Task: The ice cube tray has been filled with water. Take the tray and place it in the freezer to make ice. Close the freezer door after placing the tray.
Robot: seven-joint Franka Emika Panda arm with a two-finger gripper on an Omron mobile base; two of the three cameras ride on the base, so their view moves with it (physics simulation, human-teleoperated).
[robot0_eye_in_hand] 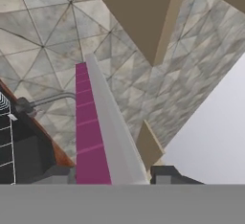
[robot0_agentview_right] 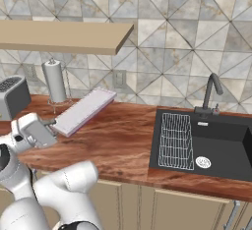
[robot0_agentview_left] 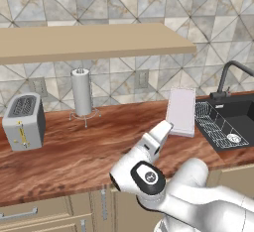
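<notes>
Ice cube tray (robot0_agentview_left: 180, 111) clamped by one end between the fingers (robot0_eye_in_hand: 165, 174) and held tilted above the counter (robot0_agentview_left: 89, 151), beside the sink (robot0_agentview_right: 216, 145). For carriage to the freezer, the tray is best levelled and moved slowly, so water is kept in.

We see a glossy white arm (robot0_agentview_left: 198, 196) built of rounded, bulbous segments. A dark round joint cap (robot0_agentview_left: 148, 177) carries a small white emblem. The hand (robot0_agentview_right: 37, 130) is a blocky white housing with small dark finger tips (robot0_eye_in_hand: 165, 173).
</notes>
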